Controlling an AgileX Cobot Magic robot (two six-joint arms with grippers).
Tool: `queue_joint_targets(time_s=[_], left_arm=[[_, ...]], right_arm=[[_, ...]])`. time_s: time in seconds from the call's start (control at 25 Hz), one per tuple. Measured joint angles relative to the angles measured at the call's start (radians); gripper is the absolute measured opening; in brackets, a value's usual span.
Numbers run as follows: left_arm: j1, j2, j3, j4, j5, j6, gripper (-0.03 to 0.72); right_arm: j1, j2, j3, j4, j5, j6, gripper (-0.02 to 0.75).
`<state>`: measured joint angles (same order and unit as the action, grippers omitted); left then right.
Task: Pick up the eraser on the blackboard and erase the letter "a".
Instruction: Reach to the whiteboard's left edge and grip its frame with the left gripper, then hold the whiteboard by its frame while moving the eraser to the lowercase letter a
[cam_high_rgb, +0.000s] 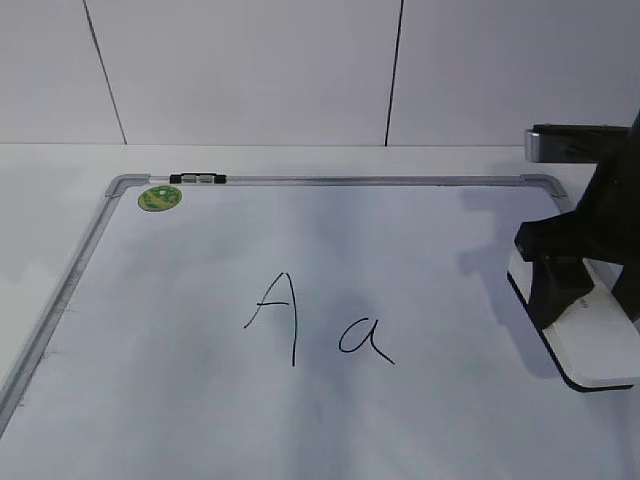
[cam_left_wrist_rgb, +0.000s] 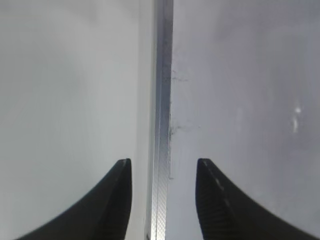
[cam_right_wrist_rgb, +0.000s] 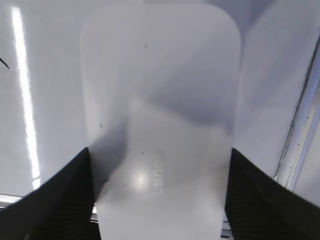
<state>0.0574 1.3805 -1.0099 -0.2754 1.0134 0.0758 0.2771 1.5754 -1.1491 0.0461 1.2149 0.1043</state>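
- Starting nearest the exterior camera, we see the blackboard (cam_high_rgb: 200, 420), a white writing surface in a grey metal frame, lying flat on the pale table (cam_high_rgb: 60, 165) and running out of view at the bottom.
- Near the board's middle we read the letter "a" (cam_high_rgb: 365, 338), a small looped cursive stroke in thin black marker, unsmudged; just to its left stands the taller capital "A" (cam_high_rgb: 277, 315).
- At the board's right edge we find the eraser (cam_high_rgb: 595, 345), a flat white block with a dark underside, held above the surface well apart from the small letter.
- Over the eraser we see the right gripper (cam_high_rgb: 560, 290); in the right wrist view its two dark fingers (cam_right_wrist_rgb: 60, 200) flank the block's long sides, the jaws spread to about its width. They already press it.
- In that wrist view the eraser (cam_right_wrist_rgb: 160, 125) shows faint grey lettering on its top, and the frame's right rail runs beside it.
- In the left wrist view the left gripper (cam_left_wrist_rgb: 162, 197) has its jaws spread and holds nothing, straddling a frame rail (cam_left_wrist_rgb: 161, 100) without visible contact.
- Farthest away, at the top rail, we note a round green sticker (cam_high_rgb: 160, 197) and a small black-and-white clip (cam_high_rgb: 198, 179), with a panelled wall (cam_high_rgb: 250, 70) behind.
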Motion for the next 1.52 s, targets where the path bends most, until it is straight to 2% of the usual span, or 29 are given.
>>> queue_joint_targets(time_s=[0.16, 0.36, 0.52, 0.76, 1.52], left_arm=[[0.000, 0.097, -0.043, 0.000, -0.035, 0.005, 0.322], [-0.004, 0.207, -0.106, -0.004, -0.044, 0.013, 0.322], [-0.039, 0.258, -0.133, 0.002, -0.072, 0.032, 0.323], [-0.098, 0.352, -0.170, 0.033, -0.098, 0.036, 0.323], [-0.100, 0.507, -0.182, 0.041, -0.149, 0.036, 0.322]], right_arm=[[0.027, 0.001, 0.000, 0.004, 0.000, 0.000, 0.541], [0.109, 0.042, -0.030, -0.017, 0.001, 0.002, 0.541], [0.138, 0.081, -0.070, -0.022, 0.001, 0.002, 0.541], [0.141, 0.085, -0.113, -0.035, 0.001, 0.009, 0.541], [0.141, 0.085, -0.113, -0.038, 0.002, 0.015, 0.541]])
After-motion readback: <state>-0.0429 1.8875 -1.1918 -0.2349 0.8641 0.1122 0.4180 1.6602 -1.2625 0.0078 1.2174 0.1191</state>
